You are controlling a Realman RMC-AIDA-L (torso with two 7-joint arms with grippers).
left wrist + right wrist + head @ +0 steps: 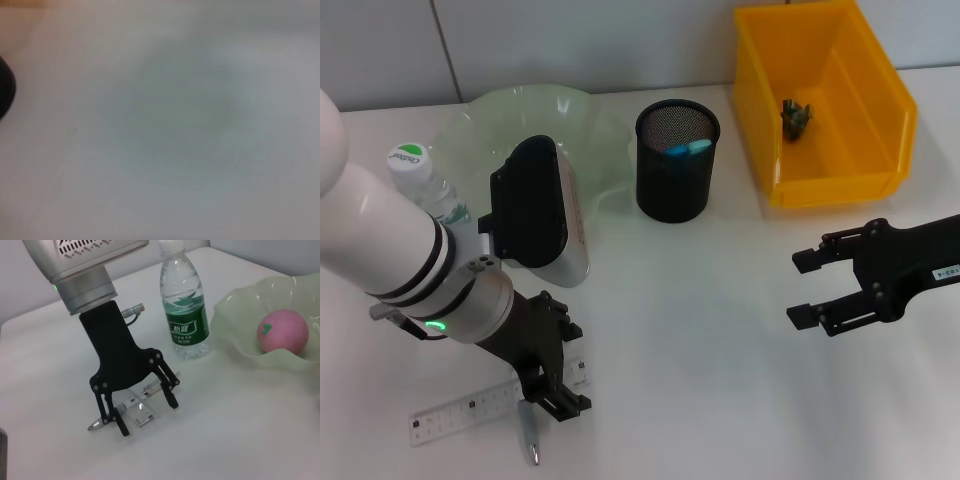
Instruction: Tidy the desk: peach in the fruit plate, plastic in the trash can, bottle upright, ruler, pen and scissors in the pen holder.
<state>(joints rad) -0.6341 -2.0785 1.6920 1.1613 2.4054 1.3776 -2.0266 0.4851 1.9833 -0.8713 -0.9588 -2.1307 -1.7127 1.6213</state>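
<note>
- Risk sits at the left gripper point(142, 412), which stands low over the near-left part of the table point(720, 380) with its fingers spread and empty, straddling the clear ruler point(470, 408) and the silver pen point(530, 440) that lie crossed there
- Ruler and pen lie so close together that a closing pinch may catch both, or clip only the edge of one and flick the other away; both lie flat on the table, so the fingertips could well skid over them and close on nothing
- Left wrist view shows only blur, so it gives no check on alignment
- Right gripper point(817, 290) hovers over the right side of the table, fingers apart, holding nothing
- Bottle point(184, 310) already stands upright just behind the left arm, beside the fruit plate point(235, 347); a careless lift or swing of that arm toward the pen holder could knock it over
- Peach point(282, 331) already rests in the fruit plate
- Pen holder point(677, 160), the black mesh cup at centre, shows something blue inside; what it is I cannot tell
- Trash can point(820, 110), the yellow bin at far right, holds a small dark crumpled piece, probably the plastic
- Scissors are not visible anywhere
</note>
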